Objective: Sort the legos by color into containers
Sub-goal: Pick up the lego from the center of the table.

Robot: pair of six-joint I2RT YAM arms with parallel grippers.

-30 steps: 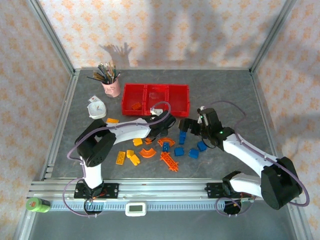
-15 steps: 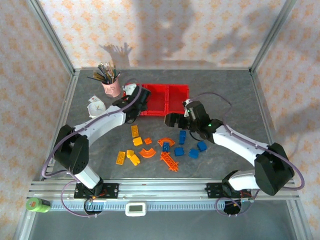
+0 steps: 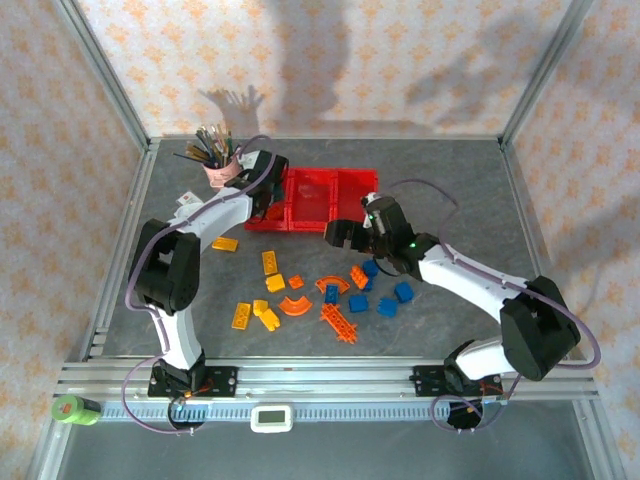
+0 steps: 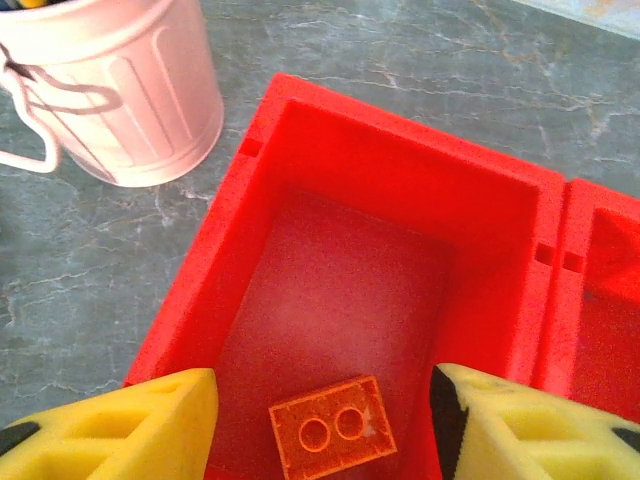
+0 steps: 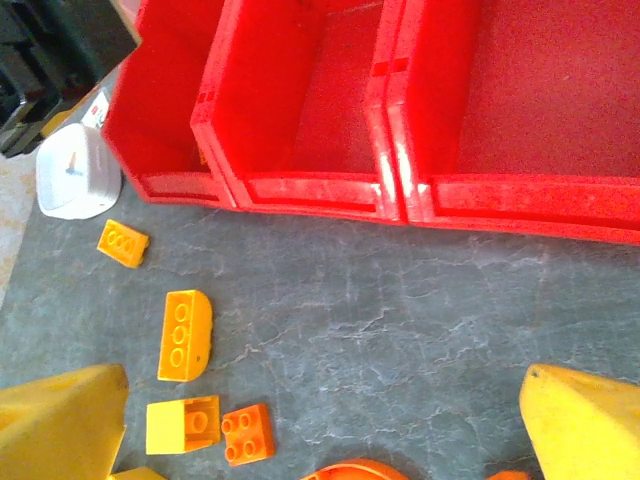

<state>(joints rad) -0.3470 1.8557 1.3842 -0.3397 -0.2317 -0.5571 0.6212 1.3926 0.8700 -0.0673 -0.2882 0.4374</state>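
One orange brick [image 4: 332, 436] sorted, in left bin [image 4: 250, 200]; other 2 bins [image 5: 400, 190] look empty. Est. progress: early. Remaining legos [image 3: 295, 306] loose on desk [image 3: 450, 190]. Left claw [image 4: 322, 405] apart, empty, over left bin. Right claw [image 5: 320, 420] wide, empty, above desk.

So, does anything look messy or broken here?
Nothing looks broken or spilled. The legos lie scattered loose on the table, still unsorted; an orange brick sits in the left red bin.

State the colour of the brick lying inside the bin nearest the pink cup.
Orange; the brick shows best in the left wrist view.
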